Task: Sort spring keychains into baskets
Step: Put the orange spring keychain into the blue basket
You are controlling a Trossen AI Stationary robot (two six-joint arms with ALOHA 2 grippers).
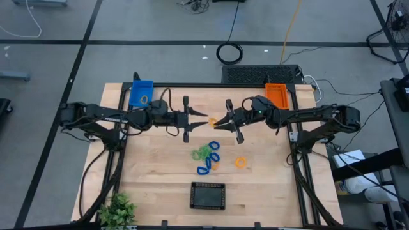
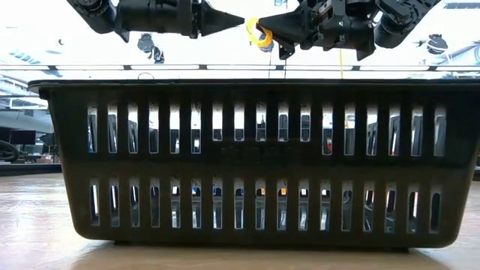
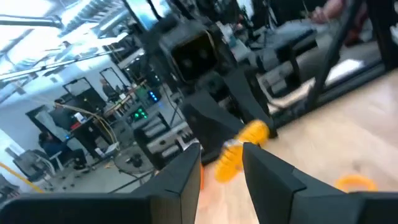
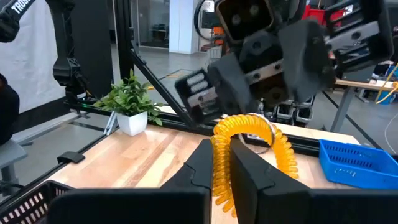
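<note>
My right gripper point(image 1: 223, 121) is raised over the middle of the table and shut on an orange-yellow spring keychain point(image 1: 212, 121), which also shows in the low view point(image 2: 259, 31). My left gripper point(image 1: 203, 119) faces it, tip to tip. It is open, and its fingertips point(image 3: 194, 155) stand on either side of the coil's free end point(image 3: 231, 160). I cannot tell whether they touch it. Green point(image 1: 201, 153), blue point(image 1: 206, 168) and orange point(image 1: 240, 162) keychains lie on the table below. The blue basket point(image 1: 142, 92), orange basket point(image 1: 277, 94) and black basket point(image 1: 208, 195) stand apart. My right gripper pinches one end of the orange-yellow coil point(image 4: 221, 155) between its two fingers, which point level toward the table's left. The rest of the coil arches out past the fingertips point(image 4: 283, 152) toward my left gripper, lifted clear of the table.
The blue basket at the far left holds a small keychain point(image 1: 144, 99). A green plant point(image 1: 118, 211) stands at the near left corner. The black basket point(image 2: 255, 157) fills the low view. Bare wood lies on either side of the keychain cluster.
</note>
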